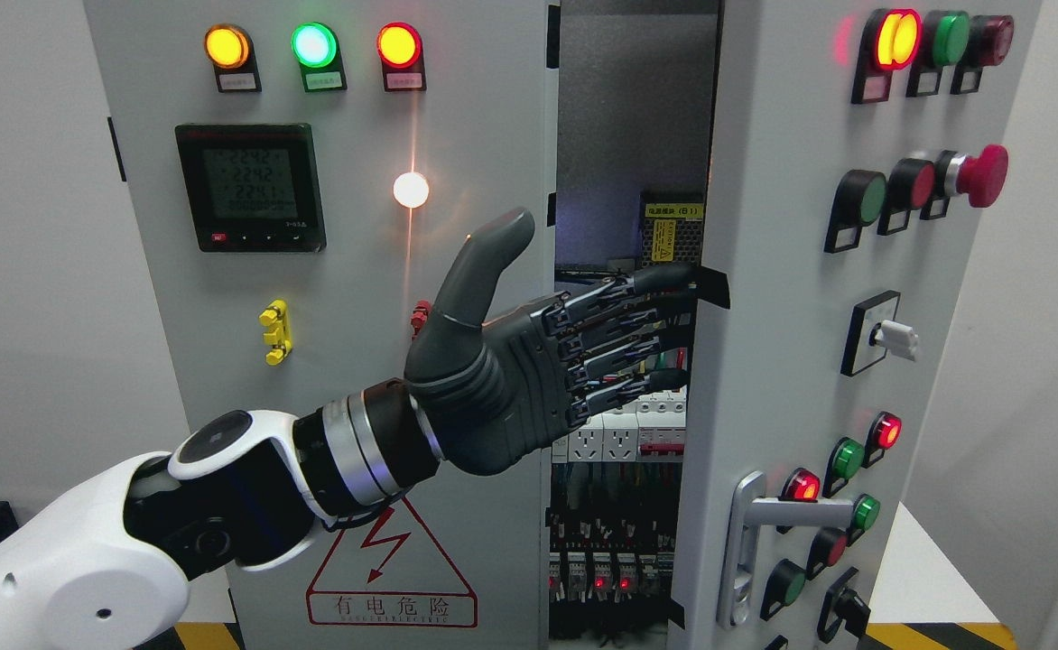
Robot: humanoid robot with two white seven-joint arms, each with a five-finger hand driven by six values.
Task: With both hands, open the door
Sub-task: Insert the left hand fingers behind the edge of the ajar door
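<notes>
The grey cabinet has two doors. The left door [357,271] is closed. The right door [782,298] stands swung partly outward, leaving a gap [628,135] that shows wiring and breakers inside. My left hand [673,329] comes in from the lower left and reaches across the gap at mid height. Its fingers [619,334] are stretched almost straight, their tips at or just behind the right door's inner edge [705,361]. The thumb [484,262] points up, apart from them, and nothing is clasped. A silver lever handle [764,515] sits low on the right door, untouched. My right arm is out of view.
The left door carries three lit lamps [312,45], a digital meter [251,188] and a red hazard triangle [391,578]. Lamps, push buttons, a red mushroom stop button [980,174] and a rotary switch [890,338] stick out from the right door. A yellow-black floor stripe [208,635] runs below.
</notes>
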